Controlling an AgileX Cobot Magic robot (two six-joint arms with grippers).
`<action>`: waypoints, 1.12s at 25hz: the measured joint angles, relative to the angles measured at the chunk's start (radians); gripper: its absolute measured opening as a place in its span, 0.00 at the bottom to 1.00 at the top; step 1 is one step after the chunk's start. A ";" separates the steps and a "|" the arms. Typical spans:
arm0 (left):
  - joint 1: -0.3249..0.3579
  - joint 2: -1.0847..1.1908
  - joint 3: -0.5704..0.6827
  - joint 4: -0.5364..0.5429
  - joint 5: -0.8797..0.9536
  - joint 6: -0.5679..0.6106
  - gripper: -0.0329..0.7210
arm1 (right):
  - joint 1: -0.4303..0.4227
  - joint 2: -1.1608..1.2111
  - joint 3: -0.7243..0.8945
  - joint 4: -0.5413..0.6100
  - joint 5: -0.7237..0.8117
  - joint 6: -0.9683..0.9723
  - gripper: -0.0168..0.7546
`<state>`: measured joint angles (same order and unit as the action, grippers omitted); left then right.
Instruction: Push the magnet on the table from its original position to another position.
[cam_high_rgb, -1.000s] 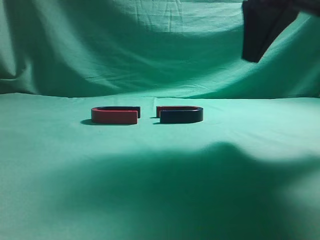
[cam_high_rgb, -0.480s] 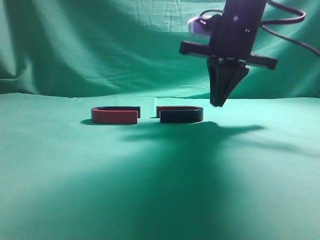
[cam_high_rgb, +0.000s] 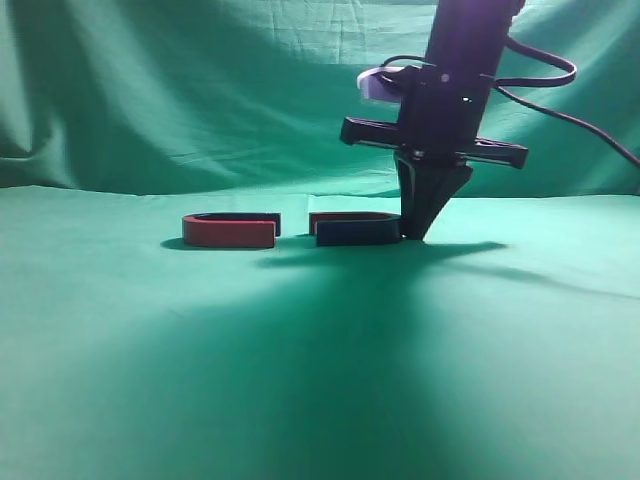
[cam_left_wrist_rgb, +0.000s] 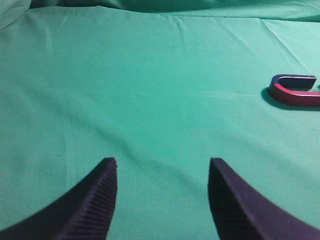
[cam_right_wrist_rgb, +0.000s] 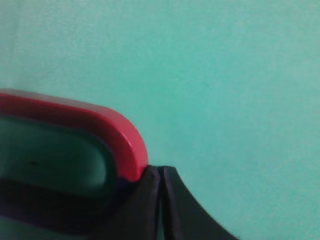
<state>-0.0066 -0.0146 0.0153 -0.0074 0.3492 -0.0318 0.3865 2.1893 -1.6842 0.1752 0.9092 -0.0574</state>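
step: push starting | right gripper closed, holding nothing, tips touching the magnet at its curved end | magnet lying mid-table, near the other magnet | next: likely pressing sideways, low and steady | left gripper hanging open, idle

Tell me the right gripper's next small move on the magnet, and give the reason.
Probably slide left along the table. The right gripper is shut, tips down at cloth level and pressed against the curved end of the magnet, as the right wrist view confirms. Pushing from there should shift it toward the red-fronted magnet, with a gap between them.
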 joint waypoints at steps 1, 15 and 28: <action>0.000 0.000 0.000 0.000 0.000 0.000 0.54 | 0.007 0.000 -0.001 0.002 -0.004 0.000 0.02; 0.000 0.000 0.000 0.000 0.000 0.000 0.54 | 0.053 0.000 -0.006 0.015 0.009 0.002 0.02; 0.000 0.000 0.000 0.000 0.000 0.000 0.54 | 0.053 -0.383 -0.064 -0.064 0.258 0.064 0.02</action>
<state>-0.0066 -0.0146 0.0153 -0.0074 0.3492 -0.0318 0.4392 1.8058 -1.7477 0.1111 1.1670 0.0070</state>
